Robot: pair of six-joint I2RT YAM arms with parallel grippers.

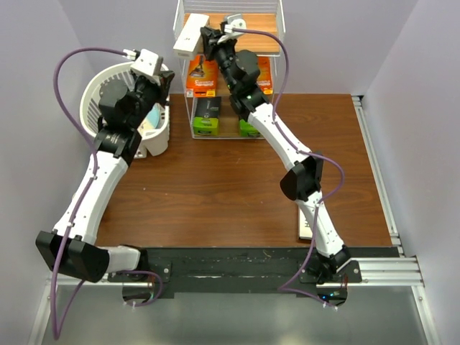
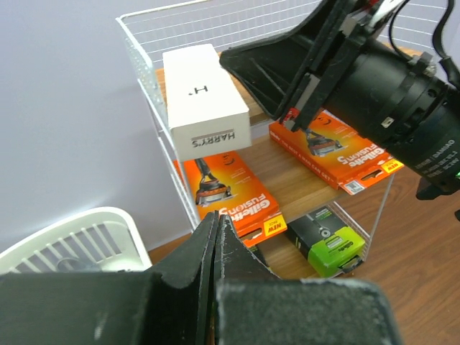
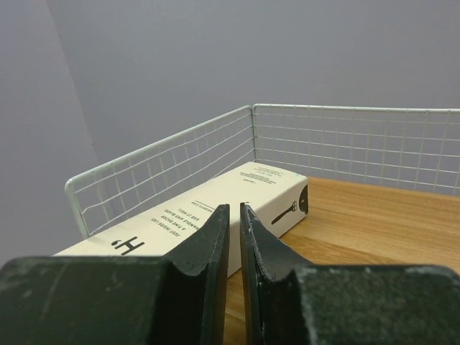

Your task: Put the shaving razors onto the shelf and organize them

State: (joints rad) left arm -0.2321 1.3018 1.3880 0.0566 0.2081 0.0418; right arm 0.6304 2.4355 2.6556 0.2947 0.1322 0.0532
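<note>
The shelf (image 1: 180, 29) stands at the far centre. A long white HARRY'S box (image 1: 190, 36) lies on its top board by the left wire wall, also in the left wrist view (image 2: 205, 93) and right wrist view (image 3: 266, 187). My right gripper (image 1: 207, 34) is shut and empty just right of that box (image 3: 233, 208). Two orange boxes (image 1: 203, 75) (image 1: 264, 72) lie on the middle board, two black-and-green packs (image 1: 206, 115) (image 1: 248, 128) on the bottom. A second white box (image 1: 307, 223) lies on the table, partly hidden by the right arm. My left gripper (image 1: 164, 77) is shut and empty (image 2: 215, 215), left of the shelf.
A white slatted basket (image 1: 97, 86) stands at the far left under my left arm, with something pale inside. The top board's wire rim (image 3: 180, 162) fences the far side and left. The right arm (image 2: 388, 93) reaches across the shelf front.
</note>
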